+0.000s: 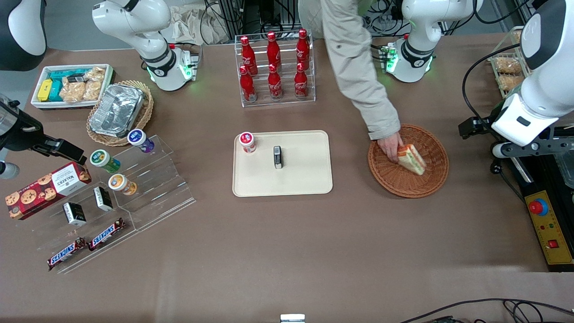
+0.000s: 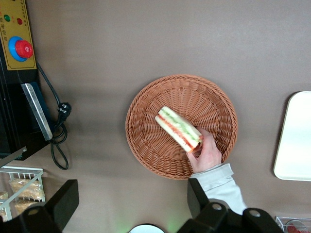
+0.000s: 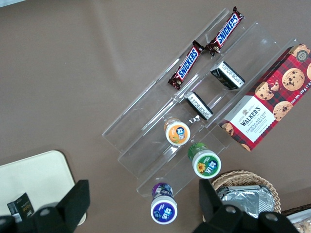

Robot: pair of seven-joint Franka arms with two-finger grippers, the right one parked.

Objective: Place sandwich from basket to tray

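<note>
Nothing is moved yet: the sandwich [image 2: 178, 128] lies in the basket [image 2: 146, 104], a person's fingers [image 2: 206, 151] on it. The hand [image 2: 131, 201] hangs above, apart and empty; the tray [image 1: 309, 179] waits.

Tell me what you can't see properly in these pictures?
- Sandwich: one end, covered by the person's hand in the front view and left wrist view.
- Basket: part of its rim, under the person's sleeve in the front view.
- Gripper: the part behind its fingertips is cut off by the picture edge in the left wrist view; it hangs above the table beside the basket.
- Tray: mostly cut off in the left wrist view.
</note>
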